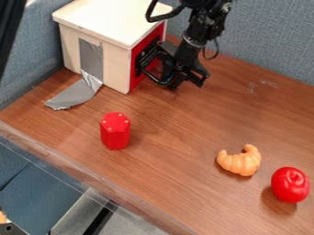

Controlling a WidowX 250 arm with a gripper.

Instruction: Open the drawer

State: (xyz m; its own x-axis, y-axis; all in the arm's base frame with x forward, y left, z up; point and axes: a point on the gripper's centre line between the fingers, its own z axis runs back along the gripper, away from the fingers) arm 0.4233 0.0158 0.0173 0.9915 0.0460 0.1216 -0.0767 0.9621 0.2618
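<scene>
Well, red-fronted drawer (134, 79) right beside the pincer (178, 81); can't tell if its grip is wide or narrow. Likely hooking-on step; next wants firm hold, straight outward pull

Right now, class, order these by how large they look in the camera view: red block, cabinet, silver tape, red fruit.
1. Cabinet
2. Silver tape
3. Red block and red fruit: too alike to rank, and the fruit may be nearer the camera.

Red hexagonal block (115, 131), orange croissant (240, 160), silver tape (72, 94), brown wood-grained table (165, 170)
</scene>
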